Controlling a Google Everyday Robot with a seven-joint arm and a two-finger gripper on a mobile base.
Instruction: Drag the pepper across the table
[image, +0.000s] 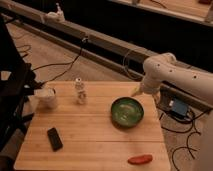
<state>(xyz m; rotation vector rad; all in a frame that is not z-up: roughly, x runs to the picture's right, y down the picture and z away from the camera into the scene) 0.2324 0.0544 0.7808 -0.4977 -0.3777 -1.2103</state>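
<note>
The pepper (140, 159) lies on the table (95, 131) close to its near edge, lengthwise along that edge. It is well apart from my gripper (135, 92), on the camera's side of it and a little to its left as the view shows it. Between the two sits a green bowl (127, 111), whose far rim is just beside my gripper. Whether I touch that rim I cannot tell.

My gripper hangs over the far right part of the table at the end of my white arm (167, 72), which reaches in from the right. It stands open. It is nowhere near the pepper, so it is not holding it.

Left of my gripper, past the bowl, a small pale bottle-like thing (80, 91) stands upright. Further left is a white cup (46, 98), near the table's left edge. A black slab (54, 138) lies flat toward the near left corner, the thing furthest from my gripper. On the floor to my gripper's right, beyond the table, sits a blue box (177, 107) among cables.
</note>
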